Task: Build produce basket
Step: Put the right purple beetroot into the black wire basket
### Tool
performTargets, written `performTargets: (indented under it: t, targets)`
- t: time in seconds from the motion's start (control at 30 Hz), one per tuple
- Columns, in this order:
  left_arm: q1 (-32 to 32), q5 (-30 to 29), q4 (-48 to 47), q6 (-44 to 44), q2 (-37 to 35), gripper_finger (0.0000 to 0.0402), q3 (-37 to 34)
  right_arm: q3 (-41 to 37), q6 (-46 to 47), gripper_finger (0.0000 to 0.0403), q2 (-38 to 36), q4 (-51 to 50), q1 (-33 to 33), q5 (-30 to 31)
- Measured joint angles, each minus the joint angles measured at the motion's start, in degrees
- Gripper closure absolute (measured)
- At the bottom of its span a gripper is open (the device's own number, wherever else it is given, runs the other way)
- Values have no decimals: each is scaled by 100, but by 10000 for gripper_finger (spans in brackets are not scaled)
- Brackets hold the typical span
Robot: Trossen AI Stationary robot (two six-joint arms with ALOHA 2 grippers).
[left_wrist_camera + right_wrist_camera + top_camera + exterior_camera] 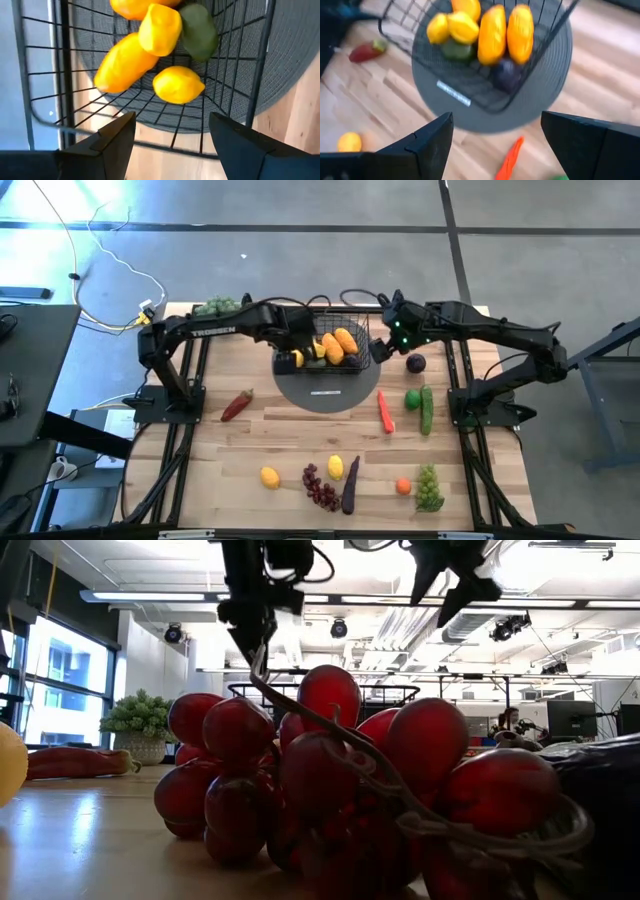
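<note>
The black wire basket (335, 345) stands on a round dark grey disc (328, 392) at the far middle of the table. It holds lemons (178, 85), orange mangoes (492, 34), a green piece (199, 31) and a dark purple piece (507, 72). My left gripper (172, 120) hangs open over the basket's left rim (290, 345), nothing between its fingers. My right gripper (496, 117) is open above the basket's right side (385, 340), also with nothing between its fingers. More produce lies loose on the table.
On the table lie a red pepper (237, 405), carrot (386, 412), cucumber (427, 410), a green fruit (412, 398), a dark fruit (416, 363), two lemons (270, 477), purple grapes (320, 487), eggplant (350, 485), an orange (403, 486) and green grapes (429, 487). A leafy bunch (220, 306) stands far left.
</note>
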Motion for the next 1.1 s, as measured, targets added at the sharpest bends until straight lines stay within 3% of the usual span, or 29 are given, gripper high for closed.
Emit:
performTargets:
  t: [0.3, 0.67, 1.1]
  targets:
    - [27, 1087, 121, -351, -842, 159, -476, -19, 941, 121, 2, -681, 697, 170]
    - [-193, 1068, 526, -789, -1603, 159, -1120, -31, 2123, 121, 4, -2019, 1238, 968]
    - [-212, 1044, 584, -686, -1903, 159, -1127, -31, 1741, 121, 4, -2514, 872, 1323]
